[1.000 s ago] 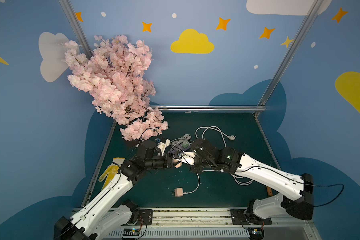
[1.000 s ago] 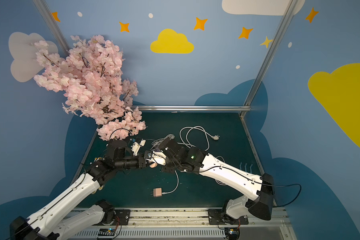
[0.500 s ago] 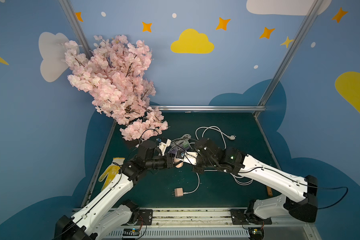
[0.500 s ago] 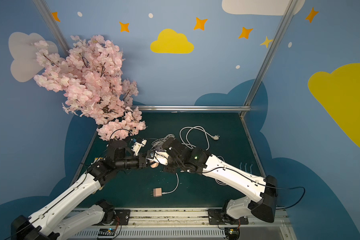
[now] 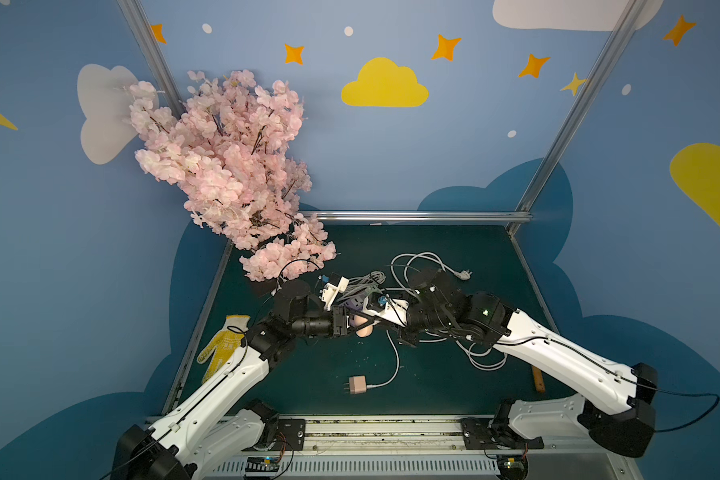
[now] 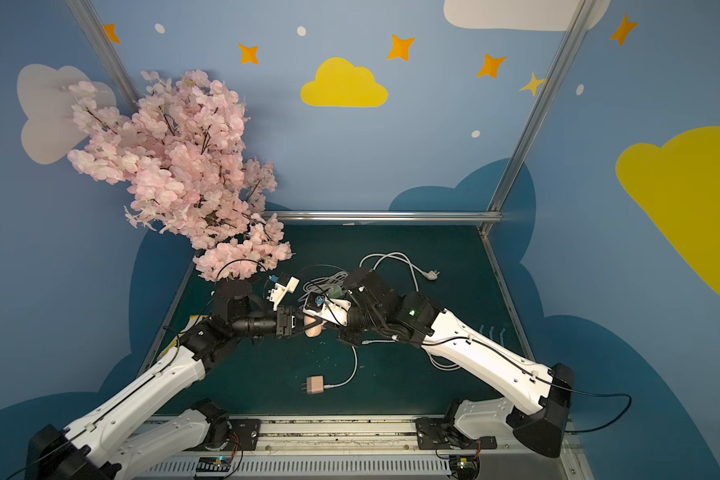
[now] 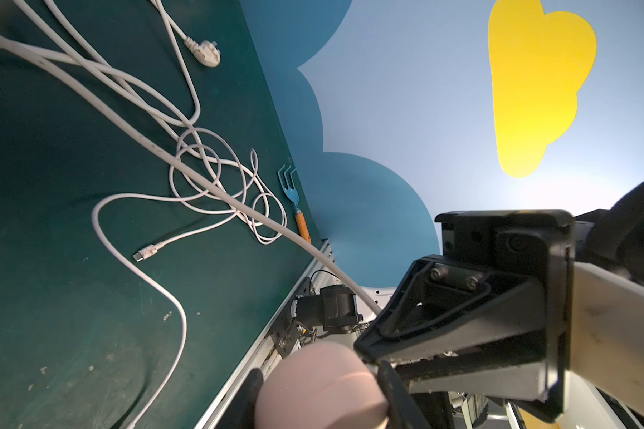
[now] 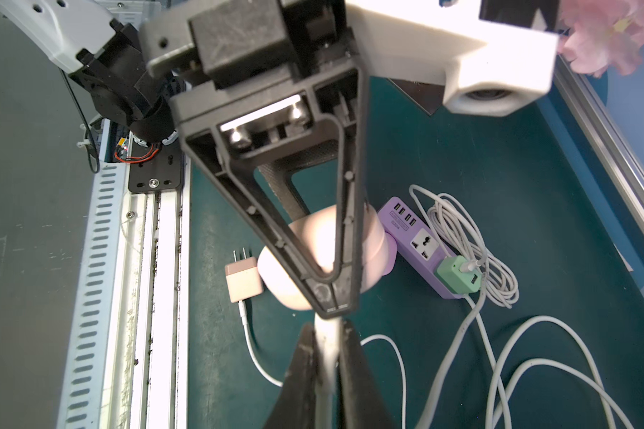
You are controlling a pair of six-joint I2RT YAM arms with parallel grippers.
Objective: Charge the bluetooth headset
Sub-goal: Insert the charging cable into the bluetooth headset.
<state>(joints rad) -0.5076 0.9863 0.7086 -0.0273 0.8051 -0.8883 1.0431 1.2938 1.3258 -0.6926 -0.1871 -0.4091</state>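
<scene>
The pink headset case (image 5: 366,331) hangs above the green mat (image 5: 371,243), just on the robot's side of the purple power strip (image 8: 417,245). The left gripper (image 5: 355,328) grasps it from two sides; in the left wrist view the case sits between that gripper's two dark fingertips (image 7: 253,390). The right gripper (image 8: 327,328) faces the case from the opposite side, its jaws pinched tight on the end of a white charging cable (image 8: 327,364). The cable's tip is right at the case, but I cannot tell whether the plug is in the port. The cable runs down to a green adapter; a pink wall adapter (image 5: 357,384) lies unplugged on the mat, farther toward the robot from the strip. The green adapter (image 8: 458,275) is plugged into the strip itself. A yellow glove (image 5: 223,347) lies well to the left of the strip and a blue fork (image 7: 294,200) well to its right. Pink blossom branches (image 5: 225,166) rise beyond the strip at the back left.
</scene>
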